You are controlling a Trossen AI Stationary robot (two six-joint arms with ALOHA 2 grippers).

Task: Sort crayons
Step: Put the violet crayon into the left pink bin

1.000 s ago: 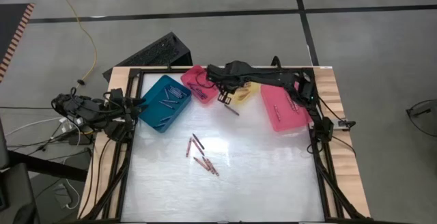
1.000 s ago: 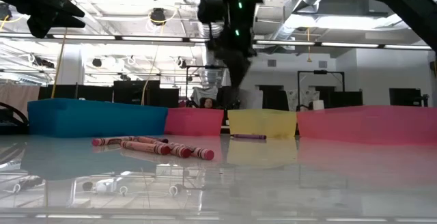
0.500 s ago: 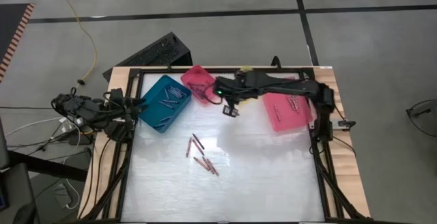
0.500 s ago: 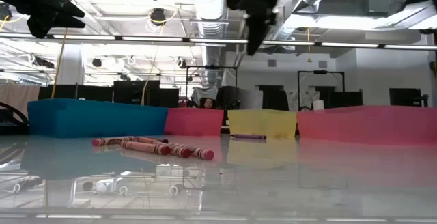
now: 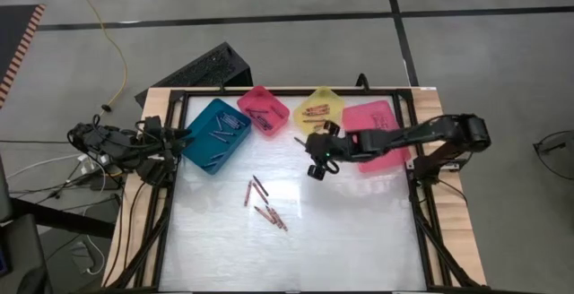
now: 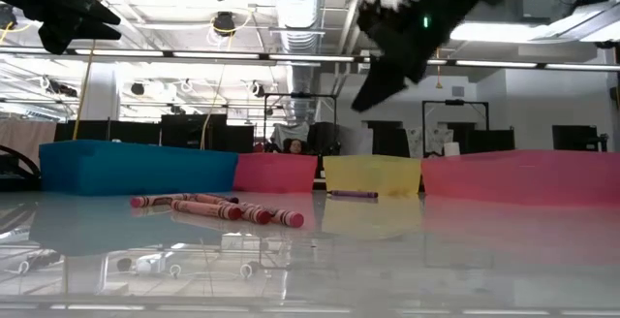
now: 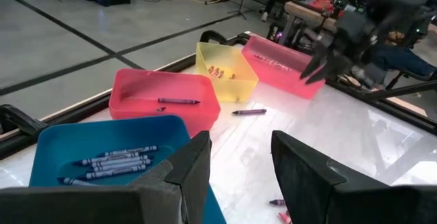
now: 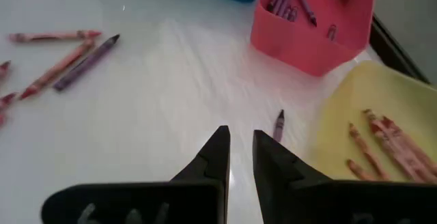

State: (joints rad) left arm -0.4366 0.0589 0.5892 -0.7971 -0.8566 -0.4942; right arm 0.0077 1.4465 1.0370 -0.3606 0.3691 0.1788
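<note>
**Right gripper empty above the table, loose crayons still out**

Right gripper [image 5: 316,170] hangs over the white table [image 5: 359,231], between the yellow bin [image 5: 319,108] and the loose cluster of crayons [image 5: 265,203]. Right wrist view: its fingers [image 8: 213,157] stand a narrow slit apart, nothing between them. Low view shows it [image 6: 373,93] well above the surface, tilted.

Loose cluster: mostly red sticks with one purple among them, lying near mid-table. One more purple crayon [image 5: 300,140] lies alone just beside the yellow bin's near wall; seen also past the right fingers [image 8: 278,124].

Bins along the far edge: teal bin [image 5: 213,134] holds bluish-grey crayons; small pink bin [image 5: 262,110] holds a few dark ones; yellow bin holds reddish-orange ones; large pink bin [image 5: 371,134] sits under the right arm, with a few inside.

Left gripper [image 5: 184,134] waits at the table's left edge beside the teal bin. Left wrist view: fingers [image 7: 194,166] spread, empty.
</note>
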